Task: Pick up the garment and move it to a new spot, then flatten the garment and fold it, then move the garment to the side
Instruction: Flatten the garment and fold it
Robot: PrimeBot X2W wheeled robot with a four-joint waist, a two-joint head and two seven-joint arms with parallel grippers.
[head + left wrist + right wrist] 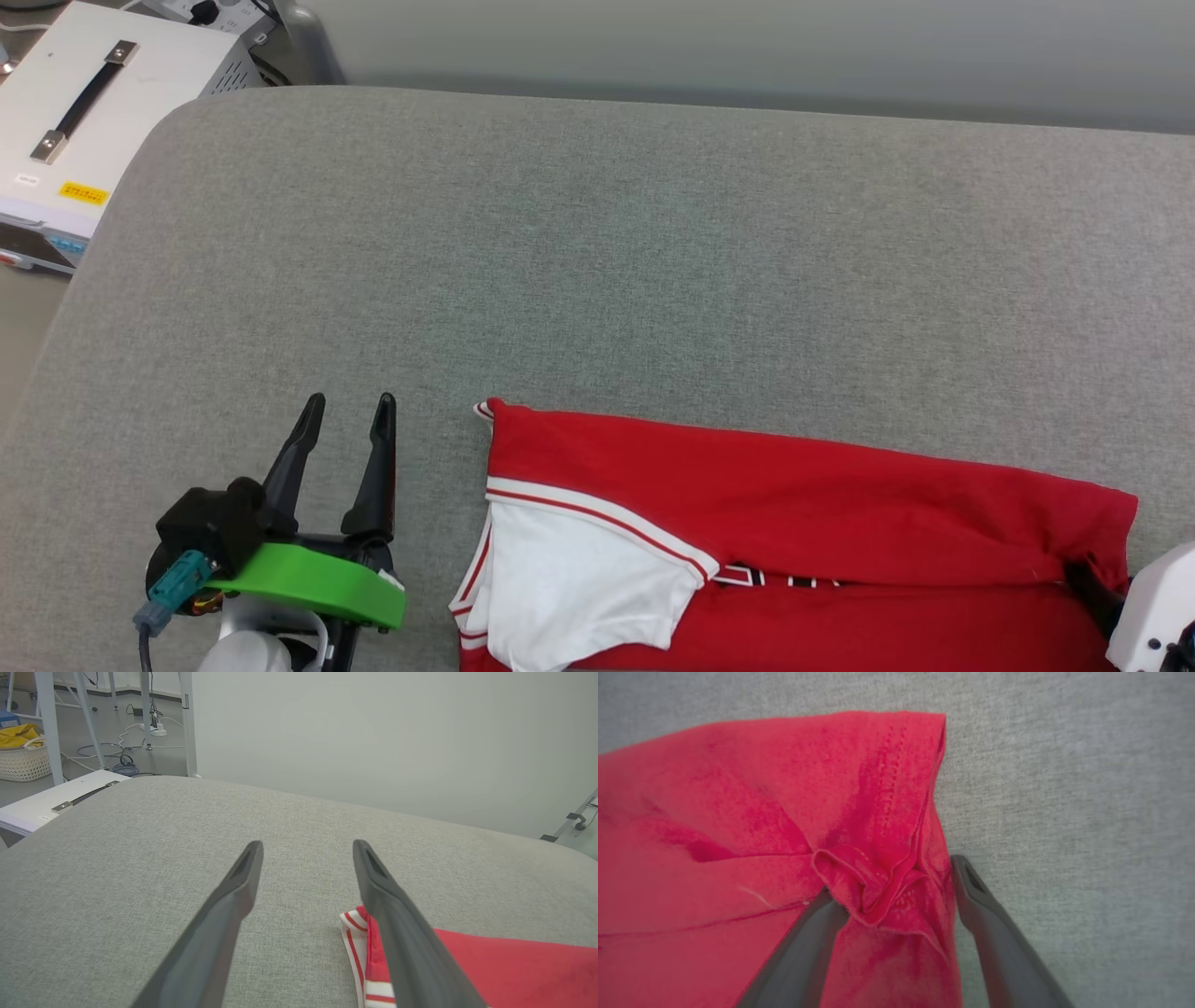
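Two sets of jaws, and both are spread wide! On the left gripper (352, 401) they gape with nothing between them, dark fingers pointing up the frame over bare grey worktop (607, 261), just beside the garment (794, 495) but apart from it in the head view. The right gripper (896, 882) has its jaws wide too, and a bunched, stitched bit of red hem sits in the gap between them. One finger is tucked under the cloth, the other lies at the cloth's edge on the grey surface, and nothing looks pinched. Pulling out, the garment stretches along the bottom of the head view from centre to lower right, folded lengthwise into a long red band. Its white sleeve (579, 588) with red-and-white trim lies at lower centre, and a sliver of black lettering (775, 579) peeks out beneath the fold. In the left wrist view the striped corner pokes out from behind one finger at lower right. Further out, a white case (93, 112) with a black handle sits off the worktop at the upper left. Beyond it in the left wrist view are a pale basket (23, 763) holding something yellow and cables (126, 760) on the floor.
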